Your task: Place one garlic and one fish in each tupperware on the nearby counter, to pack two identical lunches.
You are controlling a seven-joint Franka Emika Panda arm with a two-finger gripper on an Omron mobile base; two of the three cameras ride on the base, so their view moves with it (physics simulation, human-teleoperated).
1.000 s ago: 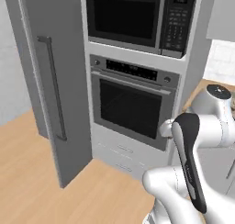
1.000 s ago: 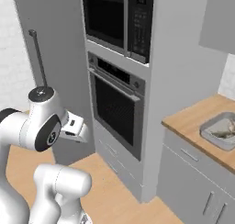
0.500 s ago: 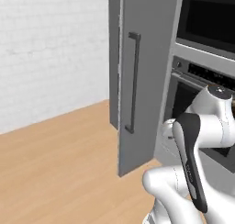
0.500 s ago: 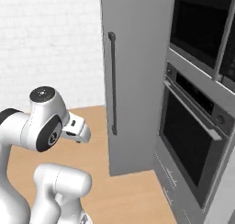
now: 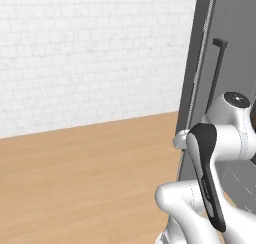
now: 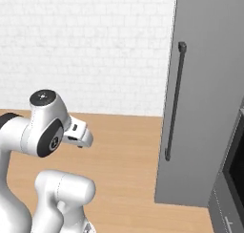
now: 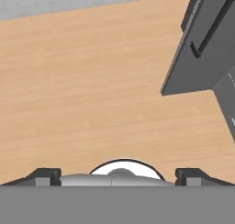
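Hand view looks down on wooden floor beside a tall grey cabinet, our gripper spread wide and holding nothing. We judge the base is travelling; best keep the arm tucked and clear of the cabinet's long handle. Garlic, fish and both containers are nowhere we can place them

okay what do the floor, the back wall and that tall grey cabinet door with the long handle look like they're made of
Floor: light wood planks, matte, going by the fine grain lines. Back wall: white-painted brick, judging by the faint staggered joints. Tall cabinet door: smooth flat grey panel, perhaps painted or laminate; no grain shows. Its handle: a dark slim bar, likely metal, though that is uncertain.
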